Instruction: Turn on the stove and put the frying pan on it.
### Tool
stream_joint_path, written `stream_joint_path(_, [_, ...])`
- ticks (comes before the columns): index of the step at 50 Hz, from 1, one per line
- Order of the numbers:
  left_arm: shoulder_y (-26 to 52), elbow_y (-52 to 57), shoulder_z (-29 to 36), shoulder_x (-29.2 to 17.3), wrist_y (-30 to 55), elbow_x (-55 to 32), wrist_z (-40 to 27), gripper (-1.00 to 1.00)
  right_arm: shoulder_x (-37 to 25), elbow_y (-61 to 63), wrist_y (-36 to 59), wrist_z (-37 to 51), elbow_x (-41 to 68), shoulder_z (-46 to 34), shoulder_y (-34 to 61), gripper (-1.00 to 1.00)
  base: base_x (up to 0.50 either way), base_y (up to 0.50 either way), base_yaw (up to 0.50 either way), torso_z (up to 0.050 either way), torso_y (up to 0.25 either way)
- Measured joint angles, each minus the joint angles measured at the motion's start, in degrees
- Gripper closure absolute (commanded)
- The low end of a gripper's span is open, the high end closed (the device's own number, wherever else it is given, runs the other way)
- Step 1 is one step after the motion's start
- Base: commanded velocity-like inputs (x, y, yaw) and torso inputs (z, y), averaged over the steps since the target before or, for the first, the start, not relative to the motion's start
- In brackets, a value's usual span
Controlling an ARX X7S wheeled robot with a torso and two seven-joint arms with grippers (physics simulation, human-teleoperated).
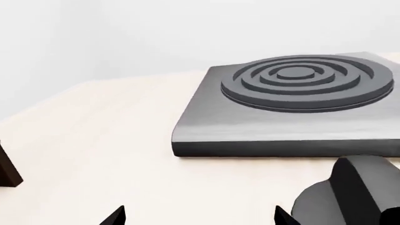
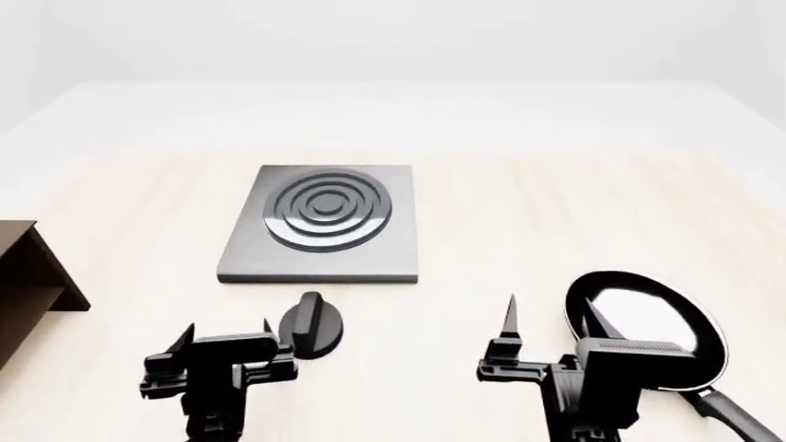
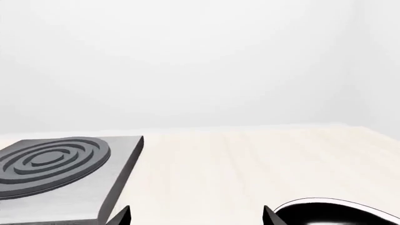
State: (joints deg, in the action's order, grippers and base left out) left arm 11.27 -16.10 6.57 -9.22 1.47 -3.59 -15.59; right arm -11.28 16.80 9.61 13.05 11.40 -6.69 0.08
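The stove (image 2: 326, 226) is a flat grey slab with dark concentric rings, lying at the back of the table, left of the middle. Its black round knob (image 2: 313, 324) stands apart, just in front of it. The frying pan (image 2: 645, 327) lies at the front right, its glossy inside up and its handle pointing to the near right. My left gripper (image 2: 227, 329) is open and empty, just left of the knob. My right gripper (image 2: 553, 318) is open and empty, at the pan's left rim. The left wrist view shows the stove (image 1: 293, 108) and the knob (image 1: 350, 197). The right wrist view shows the stove (image 3: 56, 164) and the pan's rim (image 3: 337, 213).
A brown wooden shelf (image 2: 31, 267) stands at the table's left edge, and its dark corner (image 1: 7, 166) shows in the left wrist view. The pale wooden table (image 2: 553, 212) stretches in front of and to the right of the stove.
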Motion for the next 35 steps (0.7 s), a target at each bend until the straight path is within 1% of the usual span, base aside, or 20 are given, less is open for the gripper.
stream_joint_path(14, [-0.5,1.4,3.1,0.6,1.7,0.0,1.6,-1.0,-0.7,-0.5,-0.5,0.6,0.5,-0.8,0.0,-1.0,0.0,0.0,0.0,0.0,0.0])
stream_joint_path(21, [-0.9,3.6,5.9,0.4,3.3,0.7,3.4,-1.0,-1.0,-0.7,-0.6,0.9,0.7,-1.1,0.1,-1.0,0.0,0.0,0.0,0.0,0.0])
stream_joint_path(29, [-1.3,7.9,10.0,-0.1,5.4,0.8,7.1,-1.0,-1.3,-0.9,-0.7,1.1,1.0,-1.4,0.3,-1.0,0.0,0.0,0.0,0.0,0.0])
stream_joint_path(35, [-2.0,13.7,10.3,-0.7,7.8,-0.5,8.2,-1.0,-1.5,-1.1,-0.7,1.3,1.2,-1.5,0.4,-1.0,0.0,0.0,0.0,0.0,0.0])
